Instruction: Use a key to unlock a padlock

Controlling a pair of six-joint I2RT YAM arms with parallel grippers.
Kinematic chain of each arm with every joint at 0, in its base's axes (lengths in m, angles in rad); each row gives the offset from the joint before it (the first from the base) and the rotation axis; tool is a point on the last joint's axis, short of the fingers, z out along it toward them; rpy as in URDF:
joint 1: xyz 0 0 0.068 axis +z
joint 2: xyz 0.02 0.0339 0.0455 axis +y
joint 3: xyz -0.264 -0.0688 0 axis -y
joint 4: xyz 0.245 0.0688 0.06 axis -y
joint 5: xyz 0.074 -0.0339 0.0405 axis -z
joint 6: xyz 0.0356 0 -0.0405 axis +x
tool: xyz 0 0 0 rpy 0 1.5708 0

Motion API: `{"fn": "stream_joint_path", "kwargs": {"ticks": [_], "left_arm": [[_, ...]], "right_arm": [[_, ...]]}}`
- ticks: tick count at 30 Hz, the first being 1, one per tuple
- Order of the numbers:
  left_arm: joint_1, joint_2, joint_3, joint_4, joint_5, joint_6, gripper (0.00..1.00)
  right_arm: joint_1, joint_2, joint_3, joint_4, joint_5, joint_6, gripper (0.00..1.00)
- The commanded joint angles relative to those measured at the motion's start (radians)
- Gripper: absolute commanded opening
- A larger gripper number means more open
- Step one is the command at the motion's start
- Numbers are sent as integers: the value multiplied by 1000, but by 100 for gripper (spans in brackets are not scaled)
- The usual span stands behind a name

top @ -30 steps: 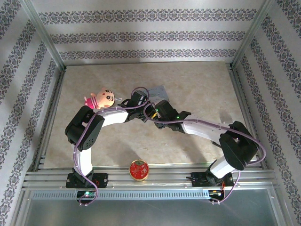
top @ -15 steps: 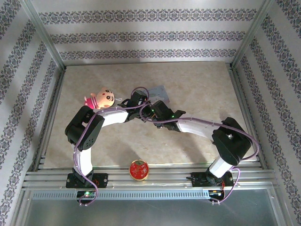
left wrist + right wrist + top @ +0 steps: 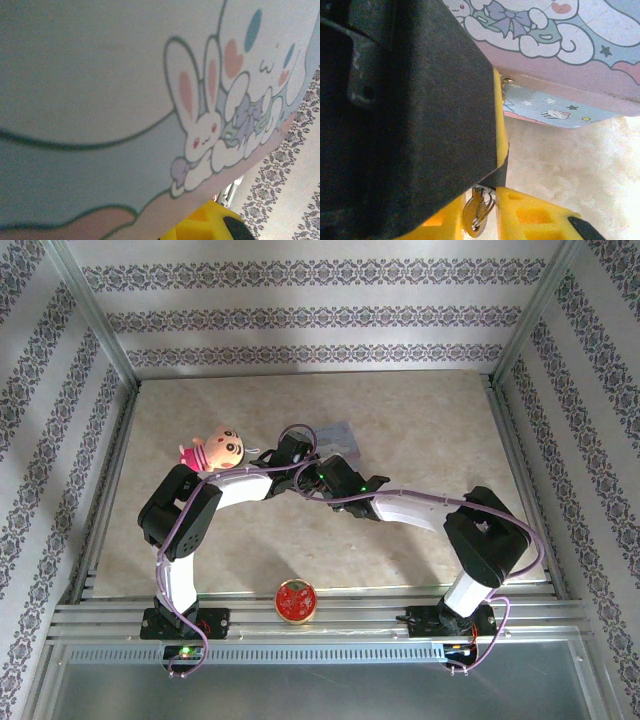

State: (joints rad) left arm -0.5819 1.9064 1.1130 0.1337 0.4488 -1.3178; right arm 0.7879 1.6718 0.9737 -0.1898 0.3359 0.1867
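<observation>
Because a padlock swings away easily when a key is pushed at it, both arms are brought together over the middle of the table (image 3: 430, 430), close to a pastel case (image 3: 338, 433) printed with cartoon rabbits. The left gripper (image 3: 298, 462) is pressed fully together. What it is pinching cannot be told, but the printed side of the case is seen very near to its camera, so it is judged that the case, or the lock on it, is being steadied from this side. The right gripper (image 3: 322, 478) is set opposite. Between its yellow fingers (image 3: 530, 217) a small metal key (image 3: 474, 216) with its ring is seen, not yet pinched, and they are closing on it so that it can be guided to the keyhole. The padlock itself cannot be made out with certainty; a small metal fitting (image 3: 507, 80) at the lower edge of the case, beyond the key, is taken as its likely place. A doll (image 3: 215, 447) and a red round tin (image 3: 295, 601) are placed well apart from this work, and no part in it is expected of them.
</observation>
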Motion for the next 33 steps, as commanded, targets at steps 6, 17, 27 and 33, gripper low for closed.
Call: {"fn": "stream_joint_path", "kwargs": {"ticks": [6, 17, 27, 33], "left_arm": [[-1, 0, -10, -39, 99, -56, 0], [-1, 8, -26, -9, 104, -63, 0], [-1, 9, -43, 25, 106, -81, 18], [-1, -3, -68, 18, 93, -80, 35]], "right_arm": [[2, 20, -7, 77, 30, 71, 11], [-117, -28, -148, 291, -284, 417, 2], [-189, -85, -208, 348, -387, 492, 0], [-187, -98, -250, 352, -379, 492, 0]]}}
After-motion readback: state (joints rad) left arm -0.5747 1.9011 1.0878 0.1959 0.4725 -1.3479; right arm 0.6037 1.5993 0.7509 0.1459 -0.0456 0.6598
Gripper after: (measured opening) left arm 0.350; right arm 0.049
